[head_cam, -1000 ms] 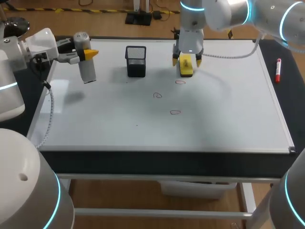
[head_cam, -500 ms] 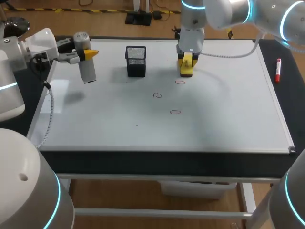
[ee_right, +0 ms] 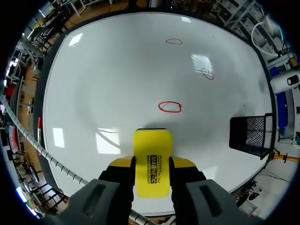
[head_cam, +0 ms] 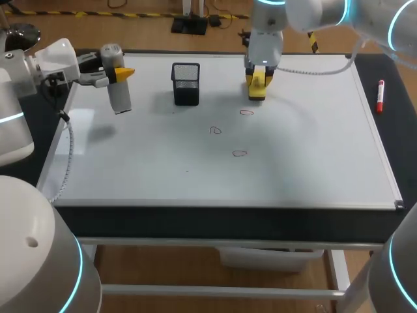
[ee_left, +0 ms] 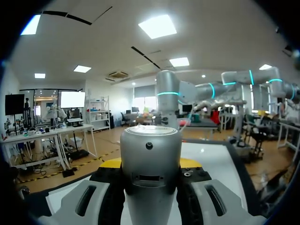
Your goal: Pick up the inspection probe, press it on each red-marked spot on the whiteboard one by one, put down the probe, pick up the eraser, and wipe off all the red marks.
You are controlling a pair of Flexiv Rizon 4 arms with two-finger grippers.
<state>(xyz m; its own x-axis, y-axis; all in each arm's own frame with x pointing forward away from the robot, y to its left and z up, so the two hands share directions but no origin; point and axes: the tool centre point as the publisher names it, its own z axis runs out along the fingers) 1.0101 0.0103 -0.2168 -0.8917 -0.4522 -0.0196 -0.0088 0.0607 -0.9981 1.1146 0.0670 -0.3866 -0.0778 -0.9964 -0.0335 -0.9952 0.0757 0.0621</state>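
**Operator:** Where is the eraser sitting in relation to my right hand?

**Observer:** Your right gripper is clamping the yellow eraser, with one finger pressing on each long side. The eraser's far end is sticking out ahead of the tips. It is sitting to the right of the mesh cup, over the whiteboard. One red mark is lying just on your side of the eraser. The second and third are lying farther from the eraser, toward you.

**Operator:** And the probe?

**Observer:** Your left gripper is squeezing the silver probe from both sides, to the left of the mesh cup. The probe is standing roughly upright there.

**Operator:** What are you struggling to see?

**Observer:** I cannot tell how high the eraser is above the board, as only its shadow is showing around its far end. Its near end is disappearing between your right fingers. The probe's body is covering most of your left fingertips, so only yellow slivers are peeking out on either side. A marker pen is lying well to the right of the cup.
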